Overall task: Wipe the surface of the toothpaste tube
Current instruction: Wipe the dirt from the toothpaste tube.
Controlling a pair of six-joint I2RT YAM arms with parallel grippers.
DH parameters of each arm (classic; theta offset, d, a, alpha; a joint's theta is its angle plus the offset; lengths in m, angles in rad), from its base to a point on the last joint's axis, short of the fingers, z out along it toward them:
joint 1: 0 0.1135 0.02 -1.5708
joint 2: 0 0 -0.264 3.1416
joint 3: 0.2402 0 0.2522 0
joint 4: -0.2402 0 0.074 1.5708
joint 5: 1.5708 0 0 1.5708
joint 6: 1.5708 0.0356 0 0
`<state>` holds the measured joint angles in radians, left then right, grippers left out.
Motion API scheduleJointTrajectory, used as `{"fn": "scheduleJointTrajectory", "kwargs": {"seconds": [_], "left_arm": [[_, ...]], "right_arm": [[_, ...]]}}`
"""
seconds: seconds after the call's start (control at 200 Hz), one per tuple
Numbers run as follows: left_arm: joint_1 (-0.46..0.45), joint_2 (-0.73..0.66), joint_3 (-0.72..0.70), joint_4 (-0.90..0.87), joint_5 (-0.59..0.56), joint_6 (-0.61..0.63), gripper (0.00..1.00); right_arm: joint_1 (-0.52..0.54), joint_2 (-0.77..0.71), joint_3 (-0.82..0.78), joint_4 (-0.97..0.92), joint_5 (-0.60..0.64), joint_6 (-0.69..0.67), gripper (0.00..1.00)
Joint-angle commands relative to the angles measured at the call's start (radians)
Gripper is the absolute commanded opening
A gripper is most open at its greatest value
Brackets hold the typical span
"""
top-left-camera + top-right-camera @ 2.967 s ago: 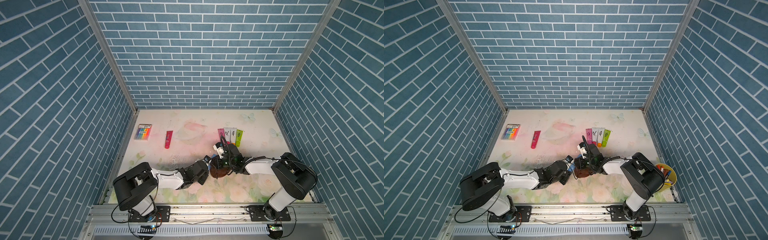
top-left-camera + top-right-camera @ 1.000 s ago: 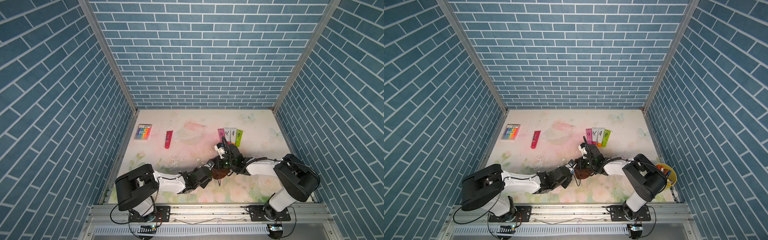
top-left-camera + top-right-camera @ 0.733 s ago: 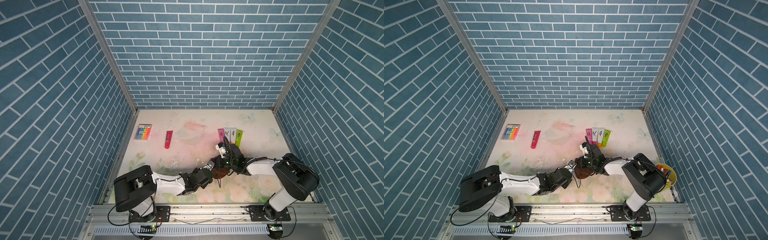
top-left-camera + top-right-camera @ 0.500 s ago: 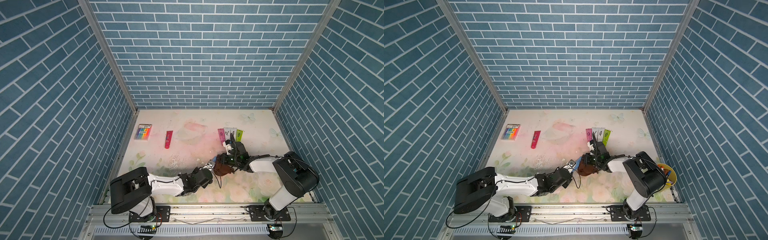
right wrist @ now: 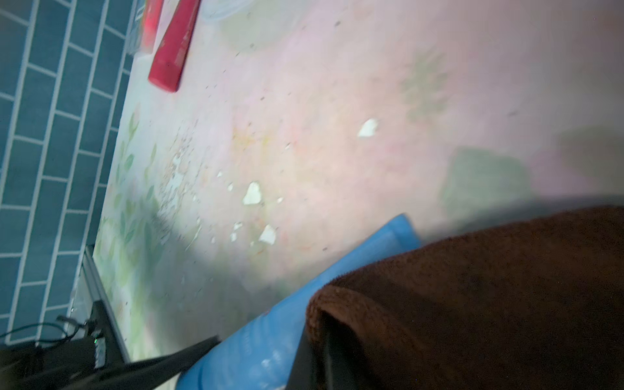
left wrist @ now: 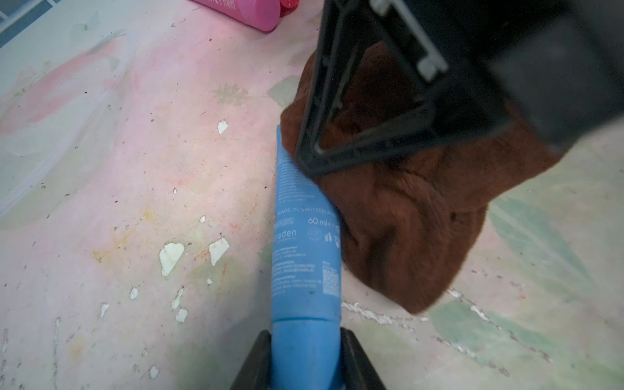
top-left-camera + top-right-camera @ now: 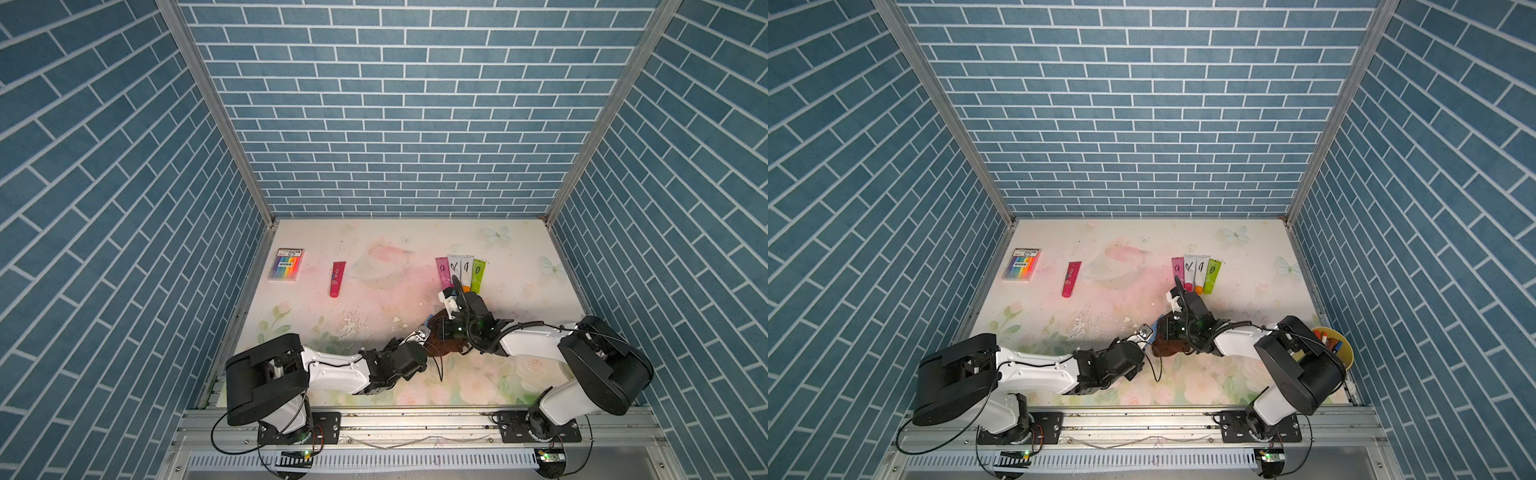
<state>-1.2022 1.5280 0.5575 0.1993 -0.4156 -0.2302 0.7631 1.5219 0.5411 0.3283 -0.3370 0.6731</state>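
The toothpaste tube [image 6: 305, 243] is light blue and lies low over the floral table. My left gripper [image 6: 305, 341] is shut on its cap end, one black finger [image 6: 260, 351] on each side. A brown cloth [image 6: 405, 219] is bunched over the tube's far, flat end. My right gripper [image 5: 324, 354] is shut on that cloth [image 5: 489, 287] and presses it against the tube [image 5: 354, 266]. In both top views the two grippers meet at mid-table: left gripper [image 7: 419, 336], cloth [image 7: 442, 345], right gripper [image 7: 1169, 328]. The tube's flat end is partly hidden by the cloth.
A row of several small coloured tubes [image 7: 459, 272] lies just behind the right arm. A red-pink tube [image 7: 337, 278] and a box of markers [image 7: 286, 264] lie at the back left. A yellow bowl of crayons [image 7: 1333, 345] sits beside the right arm's base.
Over the last half second the right gripper with the cloth has slid along the tube toward the front left. The left arm has held the tube almost still, having drawn slightly toward the front earlier.
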Motion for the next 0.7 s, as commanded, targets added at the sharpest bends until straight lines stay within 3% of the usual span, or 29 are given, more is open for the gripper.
{"fn": "scheduleJointTrajectory", "kwargs": {"seconds": [0.0,0.17,0.295,0.405,0.695], "left_arm": [[0.003,-0.005,0.020,0.052,-0.043,0.002,0.00],[0.003,-0.005,0.018,0.053,-0.034,0.002,0.00],[0.002,-0.009,0.017,0.054,-0.031,0.001,0.00],[0.003,-0.012,0.014,0.053,-0.034,0.000,0.00],[0.000,-0.010,0.017,0.053,-0.032,0.003,0.00]], "right_arm": [[0.050,0.010,-0.012,-0.042,-0.051,0.048,0.00],[0.044,0.085,-0.018,-0.023,-0.011,0.049,0.00],[-0.020,0.124,-0.020,-0.087,0.069,0.037,0.00],[-0.081,0.120,-0.003,-0.189,0.161,0.000,0.00],[-0.178,0.069,-0.019,-0.274,0.226,-0.042,0.00]]}}
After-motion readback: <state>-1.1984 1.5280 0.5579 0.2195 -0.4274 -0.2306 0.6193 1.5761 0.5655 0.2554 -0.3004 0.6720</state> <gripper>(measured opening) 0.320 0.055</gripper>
